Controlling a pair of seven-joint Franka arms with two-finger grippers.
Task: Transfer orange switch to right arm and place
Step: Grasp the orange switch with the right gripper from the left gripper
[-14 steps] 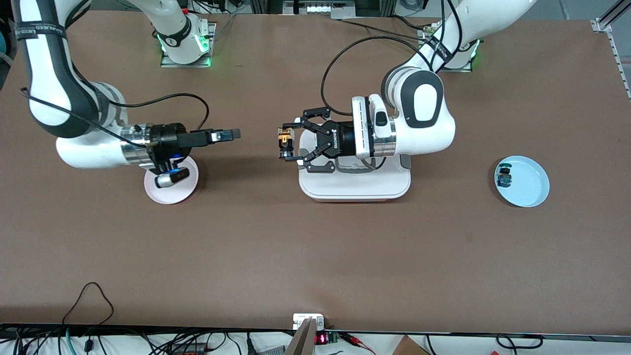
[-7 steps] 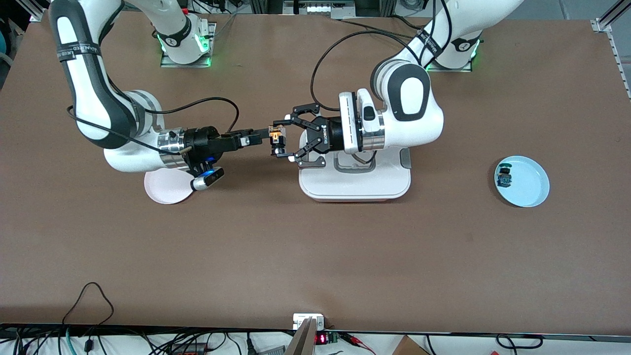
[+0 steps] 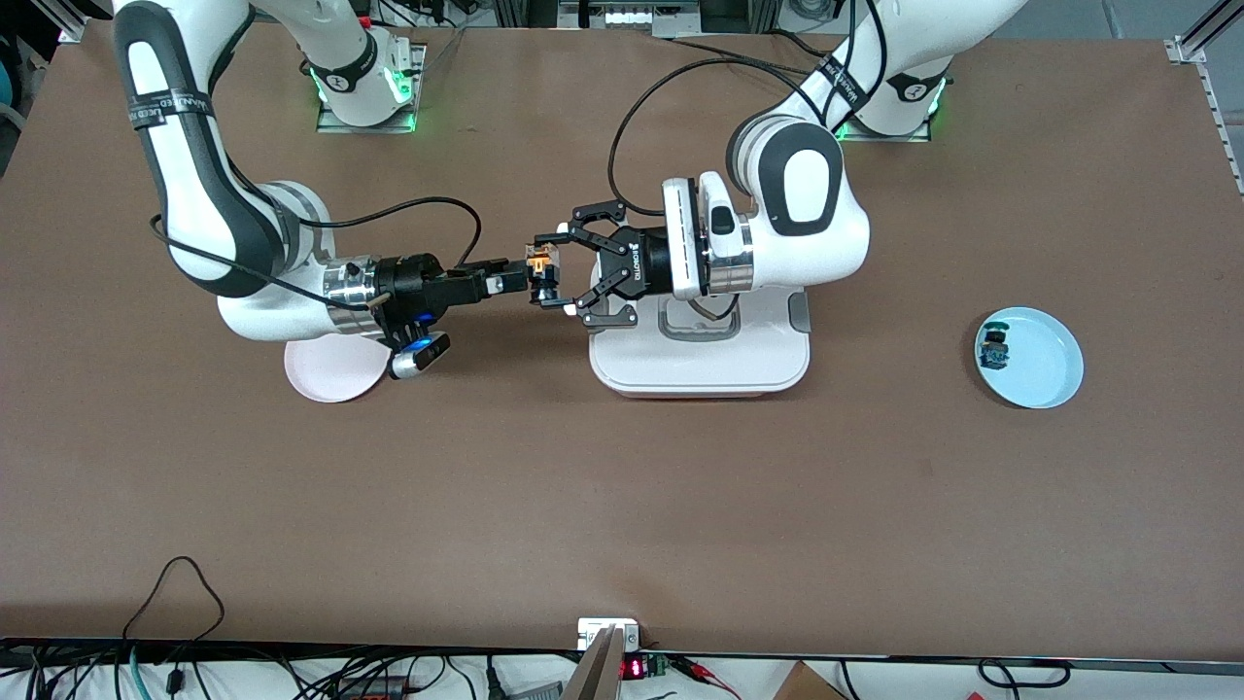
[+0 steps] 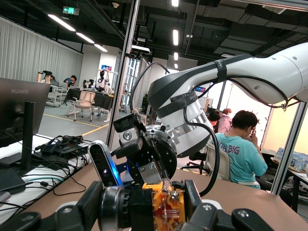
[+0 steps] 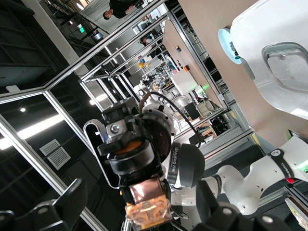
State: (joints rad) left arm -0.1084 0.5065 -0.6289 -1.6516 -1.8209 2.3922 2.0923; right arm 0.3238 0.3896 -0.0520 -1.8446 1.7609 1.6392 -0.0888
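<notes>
Two grippers meet in mid-air over bare brown table, at nine o'clock of the white lidded box (image 3: 700, 365). The left gripper (image 3: 556, 275) clenches the tiny orange-ended switch (image 3: 537, 264); the slim right gripper (image 3: 515, 276) brackets it, unclosed. Best: right closes squarely first, then left releases.

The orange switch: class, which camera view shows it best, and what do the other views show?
Left wrist view: the orange switch fills the foreground, its orange end to the right. The right wrist view shows it partly cropped at the frame's edge. The front view shows it tiny.
</notes>
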